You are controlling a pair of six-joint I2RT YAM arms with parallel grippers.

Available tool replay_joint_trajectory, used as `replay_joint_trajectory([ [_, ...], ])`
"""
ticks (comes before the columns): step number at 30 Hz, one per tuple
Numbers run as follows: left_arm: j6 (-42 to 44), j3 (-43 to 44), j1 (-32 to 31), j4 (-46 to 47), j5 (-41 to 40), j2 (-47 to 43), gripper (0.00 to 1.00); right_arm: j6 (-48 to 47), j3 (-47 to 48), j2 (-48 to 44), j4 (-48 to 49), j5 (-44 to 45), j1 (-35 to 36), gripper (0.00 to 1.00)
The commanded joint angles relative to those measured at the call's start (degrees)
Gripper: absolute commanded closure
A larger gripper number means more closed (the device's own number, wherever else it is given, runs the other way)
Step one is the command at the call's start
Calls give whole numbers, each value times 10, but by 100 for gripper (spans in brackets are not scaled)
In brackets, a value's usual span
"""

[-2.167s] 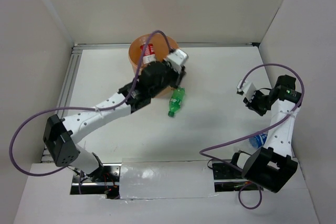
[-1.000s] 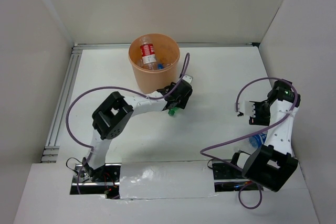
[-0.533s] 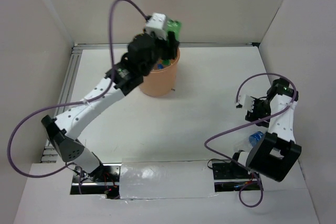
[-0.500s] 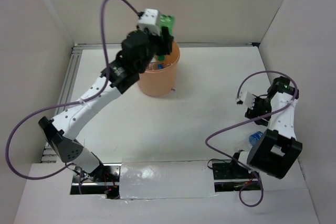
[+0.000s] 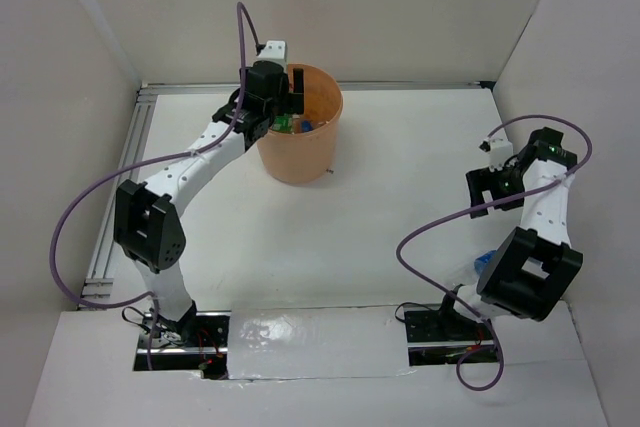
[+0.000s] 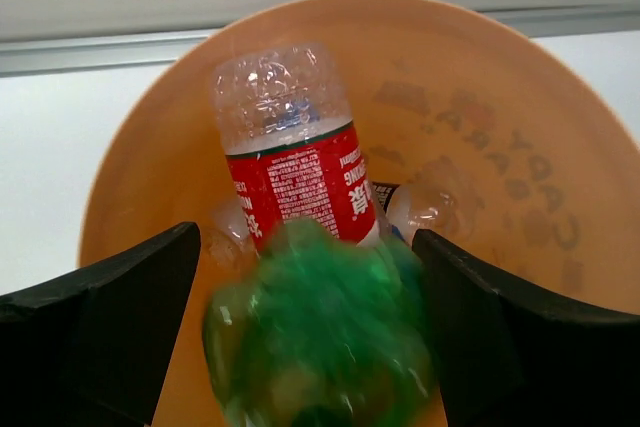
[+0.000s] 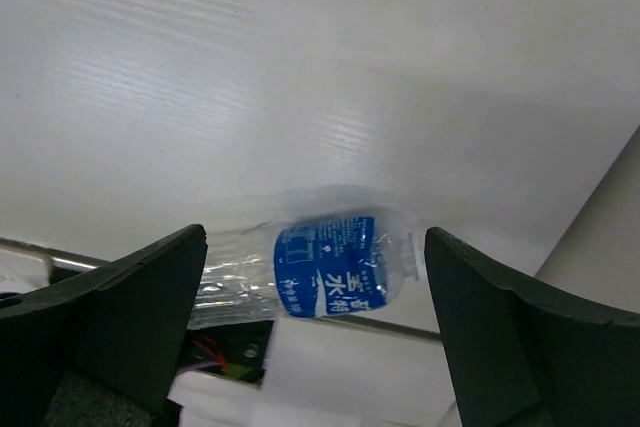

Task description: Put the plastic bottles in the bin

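Entry, left arm: your left gripper (image 6: 305, 243) hangs over the bin (image 6: 520, 147), fingers spread wide, gripping nothing. In the wrist view the green bottle (image 6: 320, 342) shows between the two fingers with a gap on each side, blurred, within the bin's mouth. Under it lies the red-labelled bottle (image 6: 290, 162), resting inside the bin, with a clear bottle (image 6: 425, 209) just beside it. From above, the bin stands upright at the far side of the table (image 5: 400, 197), left of centre

Entry, right arm: your right gripper (image 7: 315, 235) is wide open and holds nothing. The blue-labelled bottle (image 7: 330, 269) lies on its side on the table beneath it, near the right arm's base, apart from both fingers
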Motion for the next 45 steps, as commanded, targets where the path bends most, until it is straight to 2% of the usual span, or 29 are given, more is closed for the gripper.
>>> replay_joint_trajectory([
  [1,-8,33,5,32,14,-13,0,118,5,-35,23,28,-9,4],
  [4,1,40,-5,32,14,-19,0,155,-22,-62,51,82,-10,4],
  [6,46,35,-23,48,21,-37,0,176,-27,-70,51,110,-10,4],
  [9,104,7,-84,76,76,-84,0,223,-33,-75,52,180,-10,4],
  [10,132,-2,-121,76,92,-95,0,237,-44,-75,44,208,-10,4],
  [14,151,-77,-206,103,107,-133,0,285,-81,-82,19,247,-10,4],
  [18,139,-132,-256,128,89,-146,0,320,-136,-87,19,295,-10,4],
  [21,125,-160,-271,140,84,-146,0,320,-157,-102,25,306,-10,4],
  [22,125,-166,-276,145,89,-146,0,326,-163,-110,25,306,-10,0],
  [28,100,-209,-276,151,97,-164,0,342,-201,-104,53,300,-10,0],
  [38,87,-280,-281,139,92,-225,0,324,-176,-4,59,260,-17,0],
  [45,82,-320,-282,126,66,-281,0,305,-164,113,73,216,-49,0],
])
